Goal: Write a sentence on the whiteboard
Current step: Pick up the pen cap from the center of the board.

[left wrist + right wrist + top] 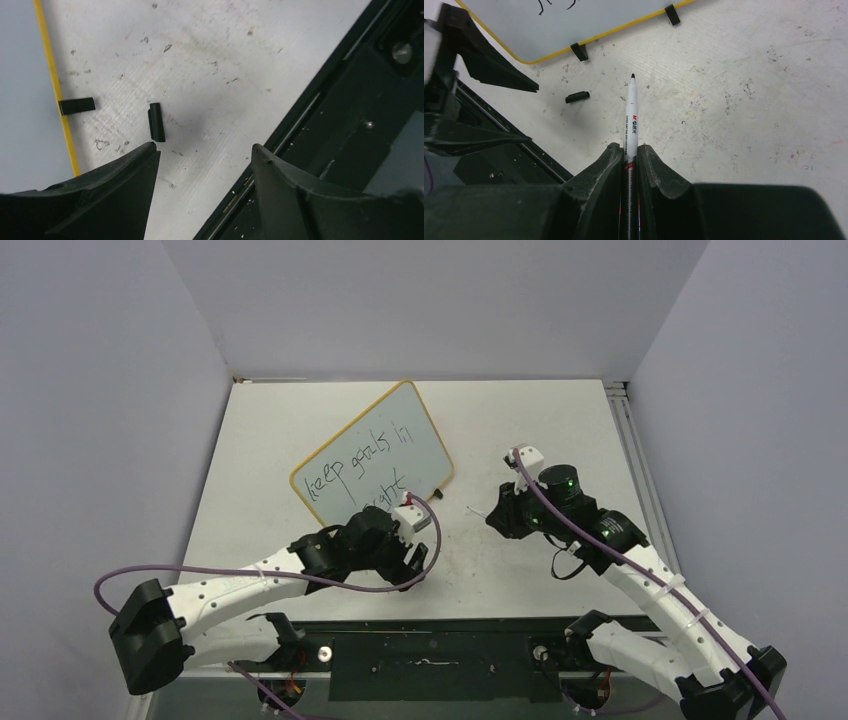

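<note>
The whiteboard [372,455] lies tilted at the table's middle, its yellow rim [55,90] and a black foot [76,105] showing in the left wrist view. The sentence [360,468] reads "keep goals in sight" in two black lines. My right gripper [630,147] is shut on a white marker [631,110], uncapped, with its black tip well above the bare tabletop to the right of the board. My left gripper [205,147] stands open over the table near the board's front corner, with nothing between its fingers. A small black marker cap [156,122] lies just ahead of its left finger.
The same cap [577,97] lies below the board's edge [574,45] in the right wrist view. The black base rail [430,640] runs along the table's near edge, close under my left gripper [418,558]. Grey walls close in the left, back and right.
</note>
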You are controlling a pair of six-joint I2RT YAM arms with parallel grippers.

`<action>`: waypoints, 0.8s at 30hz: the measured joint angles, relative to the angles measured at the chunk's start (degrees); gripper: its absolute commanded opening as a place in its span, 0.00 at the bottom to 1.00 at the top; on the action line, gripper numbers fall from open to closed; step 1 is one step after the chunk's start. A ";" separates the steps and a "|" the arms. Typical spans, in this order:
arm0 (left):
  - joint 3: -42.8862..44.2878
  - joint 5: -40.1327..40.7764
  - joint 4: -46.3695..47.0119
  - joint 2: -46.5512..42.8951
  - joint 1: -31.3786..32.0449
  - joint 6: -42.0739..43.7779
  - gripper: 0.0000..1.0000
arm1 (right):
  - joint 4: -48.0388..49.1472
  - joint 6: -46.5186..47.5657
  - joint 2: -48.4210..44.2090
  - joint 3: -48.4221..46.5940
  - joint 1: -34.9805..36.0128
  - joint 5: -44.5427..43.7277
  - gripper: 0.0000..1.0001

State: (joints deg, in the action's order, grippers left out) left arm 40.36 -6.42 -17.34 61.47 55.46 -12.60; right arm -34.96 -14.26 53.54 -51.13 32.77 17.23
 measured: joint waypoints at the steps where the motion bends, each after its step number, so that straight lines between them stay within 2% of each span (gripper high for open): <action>1: -0.94 0.94 0.44 1.16 0.15 -1.01 0.64 | -0.02 -0.17 -0.68 0.11 -0.11 -0.15 0.05; 6: -3.10 5.01 2.08 5.99 1.07 -3.85 0.57 | -0.07 -0.57 -2.54 0.15 -0.13 -1.14 0.05; 10: -3.13 7.72 3.56 9.38 1.88 -4.33 0.46 | -0.35 -0.63 -2.73 0.50 -0.13 -1.66 0.05; 24: -3.13 14.12 5.01 16.44 2.99 -4.81 0.39 | -0.68 -1.40 -6.47 3.17 -0.13 -2.27 0.05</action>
State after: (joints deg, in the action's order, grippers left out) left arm 37.23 7.70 -12.34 77.91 58.46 -17.41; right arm -35.64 -15.66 47.07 -47.97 32.64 14.96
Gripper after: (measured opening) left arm 0.399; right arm 0.155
